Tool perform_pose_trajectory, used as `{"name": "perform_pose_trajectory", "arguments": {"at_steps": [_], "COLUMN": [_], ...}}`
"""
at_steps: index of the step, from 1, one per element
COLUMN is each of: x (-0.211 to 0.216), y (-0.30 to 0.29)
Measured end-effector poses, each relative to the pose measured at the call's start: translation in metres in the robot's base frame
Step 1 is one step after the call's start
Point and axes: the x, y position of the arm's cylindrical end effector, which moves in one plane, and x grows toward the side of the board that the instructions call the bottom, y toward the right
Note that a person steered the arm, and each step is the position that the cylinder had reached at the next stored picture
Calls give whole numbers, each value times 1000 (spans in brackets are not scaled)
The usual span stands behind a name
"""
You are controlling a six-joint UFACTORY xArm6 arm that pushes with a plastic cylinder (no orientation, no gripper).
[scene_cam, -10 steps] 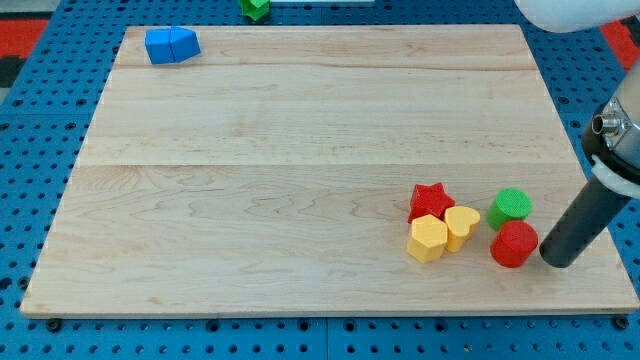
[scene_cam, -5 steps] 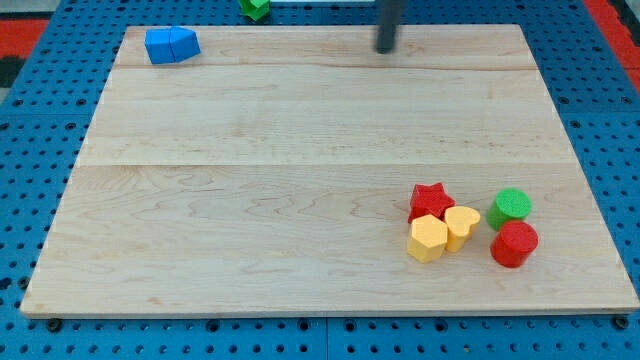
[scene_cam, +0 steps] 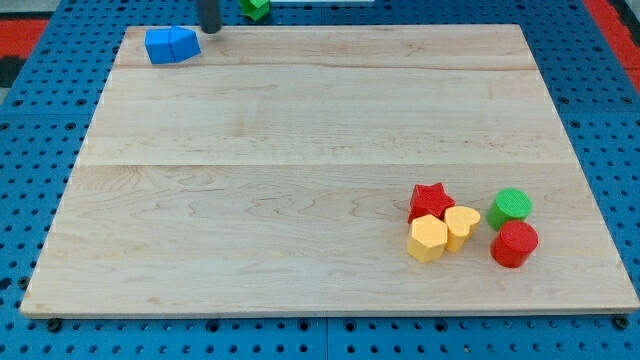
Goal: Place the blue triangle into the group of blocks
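The blue triangle (scene_cam: 171, 45) lies at the top left corner of the wooden board (scene_cam: 300, 170), with a second blue piece joined at its left side. My tip (scene_cam: 211, 28) is at the view's top edge, just to the upper right of the blue block and close to it. The group sits at the bottom right: a red star (scene_cam: 431, 199), a yellow hexagon (scene_cam: 428, 239), a yellow heart (scene_cam: 462, 223), a green cylinder (scene_cam: 511, 207) and a red cylinder (scene_cam: 515, 244).
A green block (scene_cam: 255, 8) lies off the board at the view's top edge, right of my tip. Blue pegboard (scene_cam: 40, 150) surrounds the board.
My tip has gone from beside the red cylinder at the bottom right, across the top of the board, to the top left next to the blue block. No block has moved.
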Motion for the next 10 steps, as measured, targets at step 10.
{"name": "perform_pose_trajectory", "arguments": {"at_steps": [10], "x": [236], "y": [221]}}
